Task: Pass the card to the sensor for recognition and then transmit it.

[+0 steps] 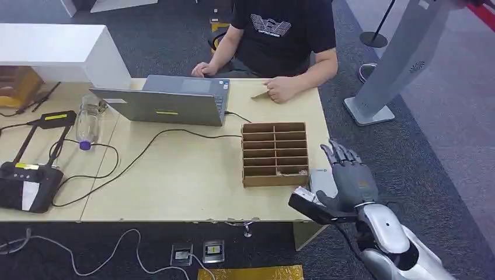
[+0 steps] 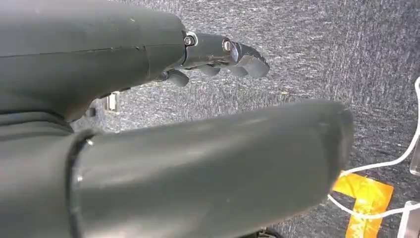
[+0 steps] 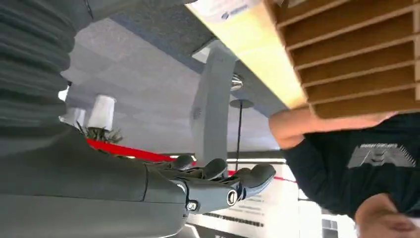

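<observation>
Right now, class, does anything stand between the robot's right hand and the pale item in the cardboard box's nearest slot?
Nothing loose does. The right hand is open just right of the cardboard box; only the box's own side wall separates it from the pale item.

An office or reception area is showing here: a person (image 1: 280, 35) in a black T-shirt is sitting at a pale wooden bench (image 1: 187, 175) behind a laptop (image 1: 169, 102), cables are trailing across grey carpet (image 1: 443, 116), a wooden card rack (image 1: 274, 153) is standing near the edge, and a grey kiosk stand (image 1: 397, 64) is rising beside a red barrier line.
</observation>
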`<state>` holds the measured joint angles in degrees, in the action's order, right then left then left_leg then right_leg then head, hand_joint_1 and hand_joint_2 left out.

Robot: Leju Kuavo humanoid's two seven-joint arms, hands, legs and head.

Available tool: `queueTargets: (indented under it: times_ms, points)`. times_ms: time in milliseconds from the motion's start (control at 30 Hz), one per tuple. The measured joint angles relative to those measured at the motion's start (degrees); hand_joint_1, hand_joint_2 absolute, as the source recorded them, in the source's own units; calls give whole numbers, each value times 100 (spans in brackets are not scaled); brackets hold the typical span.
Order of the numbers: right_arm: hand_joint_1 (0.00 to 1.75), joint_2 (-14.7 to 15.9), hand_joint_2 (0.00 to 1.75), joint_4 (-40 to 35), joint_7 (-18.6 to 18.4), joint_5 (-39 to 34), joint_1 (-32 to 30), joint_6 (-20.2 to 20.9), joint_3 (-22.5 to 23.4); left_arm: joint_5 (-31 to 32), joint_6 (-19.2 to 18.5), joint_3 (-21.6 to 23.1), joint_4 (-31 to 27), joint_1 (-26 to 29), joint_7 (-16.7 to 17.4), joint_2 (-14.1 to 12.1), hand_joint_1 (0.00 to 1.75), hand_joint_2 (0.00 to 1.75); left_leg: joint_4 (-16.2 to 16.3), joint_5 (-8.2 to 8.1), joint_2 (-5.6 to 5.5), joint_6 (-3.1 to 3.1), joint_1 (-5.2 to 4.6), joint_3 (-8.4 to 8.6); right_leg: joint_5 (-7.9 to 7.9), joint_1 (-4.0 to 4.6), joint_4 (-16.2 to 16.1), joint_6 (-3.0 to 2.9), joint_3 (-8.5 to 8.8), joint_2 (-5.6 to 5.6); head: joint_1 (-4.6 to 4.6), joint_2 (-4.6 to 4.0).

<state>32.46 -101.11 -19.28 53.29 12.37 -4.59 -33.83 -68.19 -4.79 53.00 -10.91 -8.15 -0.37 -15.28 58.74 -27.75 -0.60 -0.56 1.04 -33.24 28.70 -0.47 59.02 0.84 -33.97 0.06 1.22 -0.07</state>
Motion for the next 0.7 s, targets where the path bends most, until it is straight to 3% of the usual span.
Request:
queueTargets:
  times_ms: [500, 700]
  points:
    - [0, -844, 175, 807, 77, -11, 199, 9, -190, 0, -118, 4, 0, -26, -37, 44, 0, 0, 0, 0, 0, -1, 0, 2, 2, 0, 2, -3, -1, 0, -2, 0]
    - [0, -940, 175, 903, 79, -13, 208, -6, -195, 2, -120, 4, 0, -26, -48, 42, 0, 0, 0, 0, -2, -1, 0, 1, 2, 0, 2, -3, -1, 1, -2, 0]
